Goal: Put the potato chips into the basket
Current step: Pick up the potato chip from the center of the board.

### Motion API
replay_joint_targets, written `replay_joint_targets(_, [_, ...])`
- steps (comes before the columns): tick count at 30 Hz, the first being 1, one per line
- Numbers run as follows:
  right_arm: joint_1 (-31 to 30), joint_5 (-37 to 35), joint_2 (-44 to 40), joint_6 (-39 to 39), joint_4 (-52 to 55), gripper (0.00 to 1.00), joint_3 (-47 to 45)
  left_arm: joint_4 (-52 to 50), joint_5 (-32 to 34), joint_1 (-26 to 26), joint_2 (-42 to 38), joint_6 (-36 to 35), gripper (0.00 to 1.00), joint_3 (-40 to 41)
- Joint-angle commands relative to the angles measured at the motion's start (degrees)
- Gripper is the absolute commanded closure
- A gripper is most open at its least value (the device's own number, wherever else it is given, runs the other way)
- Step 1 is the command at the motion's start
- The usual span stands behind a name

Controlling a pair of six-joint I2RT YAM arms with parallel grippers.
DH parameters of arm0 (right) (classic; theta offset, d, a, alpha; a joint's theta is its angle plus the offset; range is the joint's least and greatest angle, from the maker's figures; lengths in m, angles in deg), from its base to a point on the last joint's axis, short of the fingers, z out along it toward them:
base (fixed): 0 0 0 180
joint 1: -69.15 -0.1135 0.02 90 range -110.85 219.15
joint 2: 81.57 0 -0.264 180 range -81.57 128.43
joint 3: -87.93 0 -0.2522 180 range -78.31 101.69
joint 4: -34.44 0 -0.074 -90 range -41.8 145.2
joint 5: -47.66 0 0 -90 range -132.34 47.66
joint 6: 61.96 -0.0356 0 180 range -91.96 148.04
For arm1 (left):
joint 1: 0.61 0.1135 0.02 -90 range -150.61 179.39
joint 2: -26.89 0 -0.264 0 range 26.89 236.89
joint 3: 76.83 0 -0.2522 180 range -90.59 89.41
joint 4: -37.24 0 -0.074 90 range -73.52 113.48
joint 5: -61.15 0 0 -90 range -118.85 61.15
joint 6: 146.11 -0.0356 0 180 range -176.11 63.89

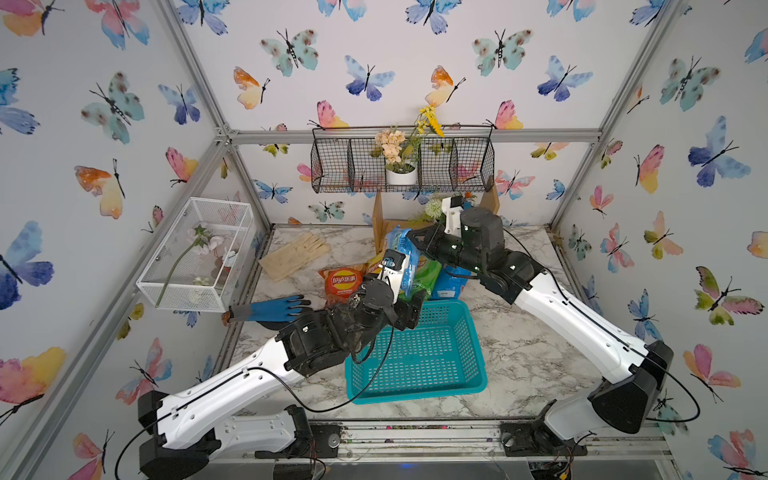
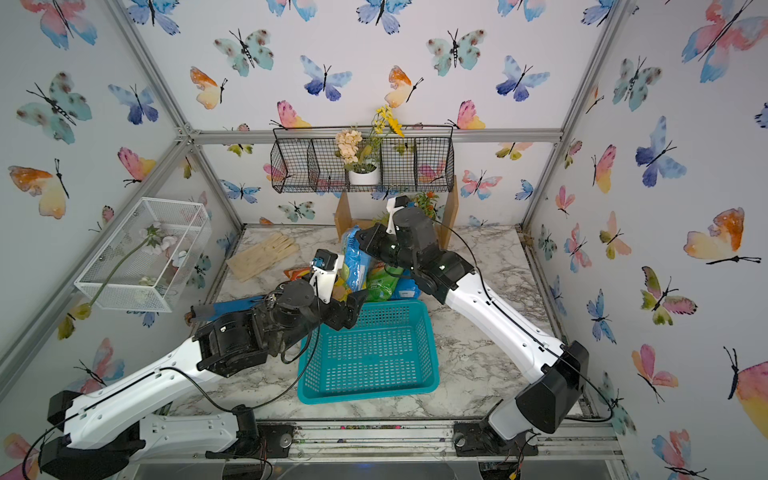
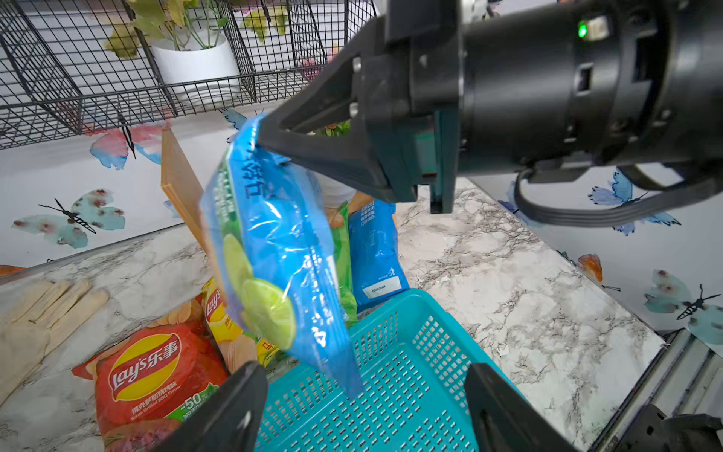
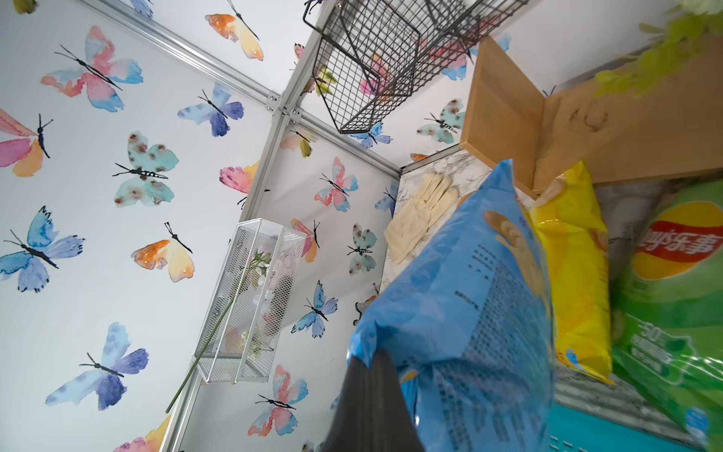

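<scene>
Blue chip bag (image 3: 274, 235) — glossy, crinkled film; teal basket (image 3: 410, 383) — perforated plastic, seemingly matt; tabletop (image 3: 508, 281) smooth, marble-patterned.

There were five chip bags, one red bag (image 3: 148, 375), one yellow bag (image 3: 225, 325), one green bag (image 3: 344, 250), a central blue bag (image 3: 274, 242) and a second blue bag (image 3: 375, 250) right of it, plus one teal basket (image 3: 422, 375), one beige glove (image 1: 295, 253), one blue glove (image 1: 276, 309), one wire shelf (image 1: 465, 166) and one mesh box (image 1: 195, 266).

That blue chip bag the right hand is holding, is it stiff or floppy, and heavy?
Probably floppy: the blue bag dangles from the top edge the right hand pinches. Likely light, since that small pinch carries it. Its glossy film looks slippery.
</scene>
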Motion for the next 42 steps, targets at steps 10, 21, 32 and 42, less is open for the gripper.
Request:
replay_joint_targets(10, [-5.0,-4.4,4.2,1.3,-0.7,0.98,8.7,-15.1,11.8,1.2,-1.2,4.6,0.23,-4.1])
replay_joint_targets(21, [-7.3,-4.8,6.3,1.5,0.0,0.98,11.8,-14.3,10.8,1.4,-1.5,5.5,0.31,-0.4])
replay_joint_targets(32, [-7.8,-4.5,5.4,1.6,-0.9,0.98,9.8,-13.4,8.9,3.2,-3.1,5.3,0.87,0.5])
replay_joint_targets(42, [-7.7,-3.0,4.8,4.3,-3.3,0.97,6.2,-14.3,2.0,3.3,-6.1,7.2,1.0,0.0])
